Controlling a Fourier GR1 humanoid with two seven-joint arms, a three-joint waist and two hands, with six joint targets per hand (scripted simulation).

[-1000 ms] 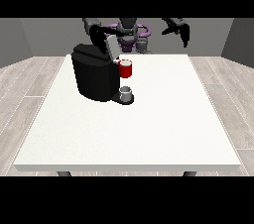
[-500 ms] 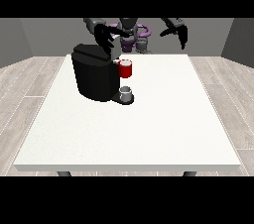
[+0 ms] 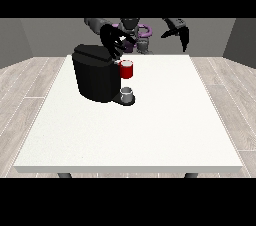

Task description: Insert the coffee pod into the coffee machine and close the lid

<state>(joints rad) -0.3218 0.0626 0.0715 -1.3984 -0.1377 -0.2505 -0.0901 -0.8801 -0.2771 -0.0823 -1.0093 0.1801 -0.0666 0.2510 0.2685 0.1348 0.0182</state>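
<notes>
Starting at the left: black machine (image 3: 95,77) on the bench (image 3: 150,135), parked toward the far left part, presumably so as to sit within easy reach of the arms. Lid (image 3: 92,52) up top, hard to call open or closed from this angle.

Just above the machine's top right corner: robot hand at the view's left (image 3: 114,41), hovering right over the lid and the brew head. Can't tell whether clenched, released or grasping anything, too dark against the machine. Looks placed there for working on the top, so guessing the insert step or the lid push, not sure which.

Next along: red thing at the machine (image 3: 126,69), poking out of the front, up high. Directly under it, a grey thing (image 3: 127,94) on the little base plate, touching the machine's foot. Can't call it the pod, could just as well be a cup for catching coffee.

Far right, up and well apart from everything: robot hand at the view's right (image 3: 176,29), released, fingers hanging down, grasping nothing. Probably held back and high to keep out of the other arm's way
</notes>
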